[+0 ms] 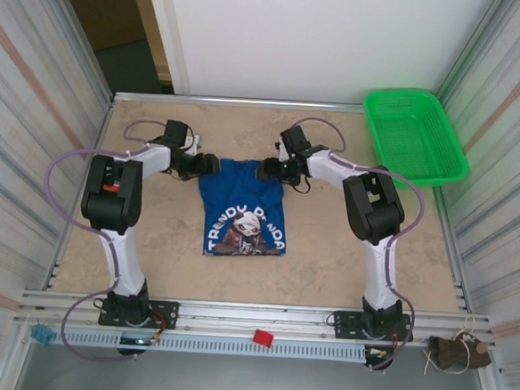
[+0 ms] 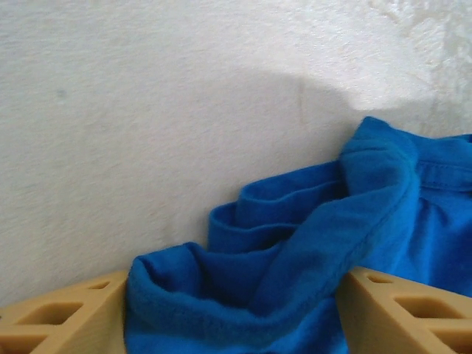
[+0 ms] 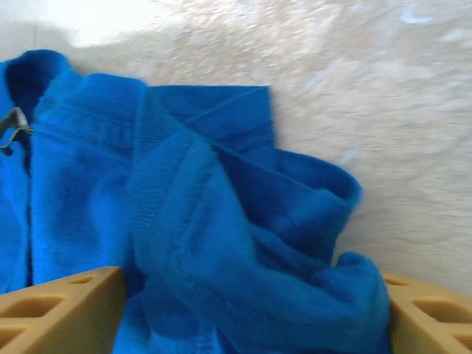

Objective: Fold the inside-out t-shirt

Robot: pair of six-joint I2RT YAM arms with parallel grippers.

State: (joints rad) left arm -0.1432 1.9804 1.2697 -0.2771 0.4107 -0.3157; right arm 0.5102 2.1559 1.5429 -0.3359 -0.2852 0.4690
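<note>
Outside the green basket (image 1: 416,139), left end effector (image 1: 210,166) and right end effector (image 1: 263,169) are closing on the t-shirt (image 1: 242,196).

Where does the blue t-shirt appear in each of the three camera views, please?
Top external: the t-shirt lies flat mid-table, its white lettering showing.
Left wrist: the t-shirt is bunched at the lower right, reaching the bottom edge.
Right wrist: the t-shirt covers the left side and lower centre.
Shared landmark: the pale table top under the cloth, seen upper left in the left wrist view and upper right in the right wrist view.
</note>
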